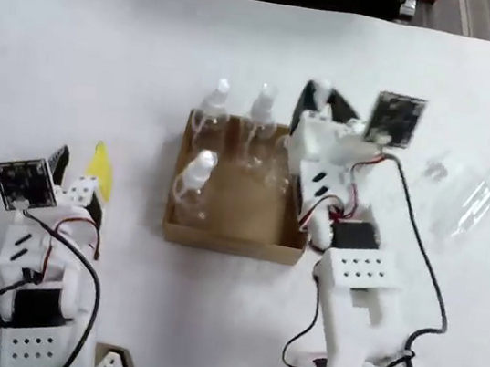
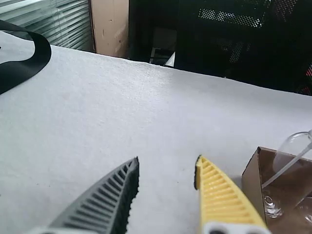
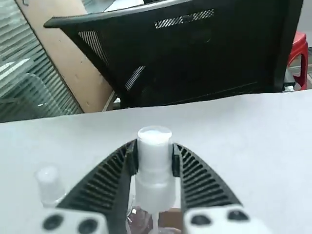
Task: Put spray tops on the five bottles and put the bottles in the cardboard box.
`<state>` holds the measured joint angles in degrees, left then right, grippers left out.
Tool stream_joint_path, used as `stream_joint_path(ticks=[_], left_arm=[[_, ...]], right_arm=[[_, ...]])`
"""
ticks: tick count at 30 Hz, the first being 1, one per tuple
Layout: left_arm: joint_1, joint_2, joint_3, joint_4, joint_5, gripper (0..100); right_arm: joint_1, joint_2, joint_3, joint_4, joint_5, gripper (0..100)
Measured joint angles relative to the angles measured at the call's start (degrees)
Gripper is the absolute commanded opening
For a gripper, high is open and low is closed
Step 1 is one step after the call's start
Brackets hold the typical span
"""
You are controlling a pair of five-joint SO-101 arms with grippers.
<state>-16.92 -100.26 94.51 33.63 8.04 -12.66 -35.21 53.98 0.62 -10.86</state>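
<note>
Right gripper (image 3: 153, 148) jaws are clenched on a white spray top (image 3: 154, 139), one on each side of its collar. The top's long axis is upright and square to the jaws. In the right wrist view clear plastic shows under it, probably the bottle it belongs to, but that view is too cramped to confirm the top is seated.

Key relation: in the high view the right gripper (image 1: 322, 98) is over the far right corner of the cardboard box (image 1: 232, 237). The free box floor lies to the near side of the jaws, so the drop looks like a short move down and slightly near.

The box holds three topped bottles:
- far left bottle (image 1: 212, 105)
- far middle bottle (image 1: 263, 108)
- near left bottle (image 1: 196, 172)

All three are upright. The near right part of the box floor is bare.

Left gripper (image 2: 167, 165) is released with a wide gap between the grey and yellow fingers, holding and touching nothing. It hovers over bare table just left of the box (image 2: 253, 180), which sits beside its yellow finger. In the high view the left gripper (image 1: 80, 163) is at the near left, well apart from the held top.

A clear bottle (image 1: 475, 201) lies on its side on the table, well right of the box, with its long axis running from far right to near left. The right arm is much the nearer one. A small clear piece (image 1: 436, 168) sits just left of it; what it is cannot be told.

Judgement: the fourth bottle is being placed and the fifth is not yet done.
</note>
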Motion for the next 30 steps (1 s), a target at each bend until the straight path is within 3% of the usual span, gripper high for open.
stream_joint_path(ticks=[12, 23, 30], left_arm=[[1.14, 0.00, 0.00, 0.00, -2.20, 18], [1.49, 0.00, 0.00, 0.00, -2.20, 18], [1.49, 0.00, 0.00, 0.00, -2.20, 18]], right_arm=[[-0.88, 0.00, 6.15, -4.66, 1.85, 1.6], [-1.14, 0.00, 16.00, -19.52, 8.35, 1.8], [-1.14, 0.26, 16.35, -21.01, 8.70, 1.7]])
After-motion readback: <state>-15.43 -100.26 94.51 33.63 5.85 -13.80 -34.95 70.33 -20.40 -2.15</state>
